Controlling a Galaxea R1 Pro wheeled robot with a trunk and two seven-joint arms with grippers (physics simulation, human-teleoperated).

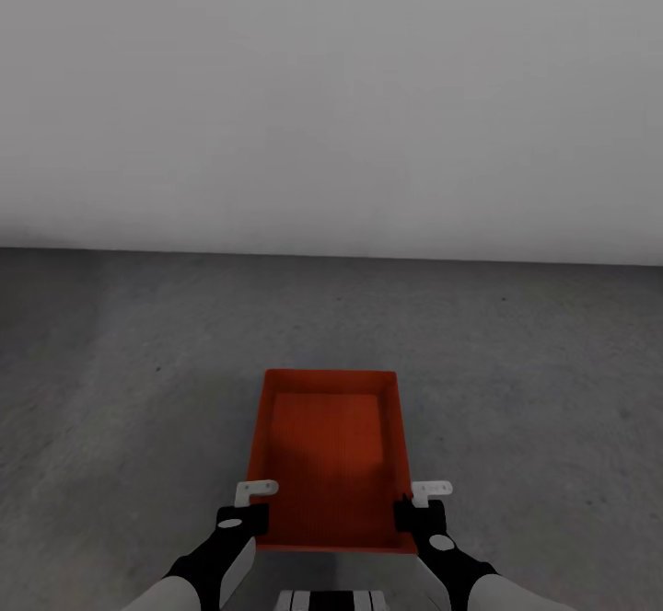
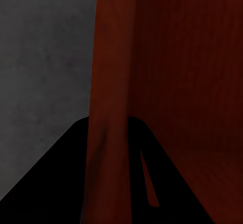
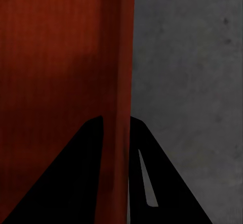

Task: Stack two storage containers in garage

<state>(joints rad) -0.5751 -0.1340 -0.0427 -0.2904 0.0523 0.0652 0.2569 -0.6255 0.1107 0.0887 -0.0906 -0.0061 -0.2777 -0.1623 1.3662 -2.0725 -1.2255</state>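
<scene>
One orange-red bin [image 1: 330, 459] sits at lower centre of the head view, over the dark grey floor [image 1: 120, 390]. The left gripper [image 1: 247, 510] jaws clamp its left wall; the right gripper [image 1: 416, 512] jaws clamp its right wall. A pale grey wall [image 1: 331, 96] fills the upper frame.

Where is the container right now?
Head view, low centre: the storage container is held between the left gripper and right gripper, over the grey floor, facing the pale wall.

The left gripper's [image 2: 109, 183] 2 dark fingers [image 2: 50, 183] straddle the storage container's [image 2: 182, 72] orange-red wall above the grey floor [image 2: 45, 57].
</scene>
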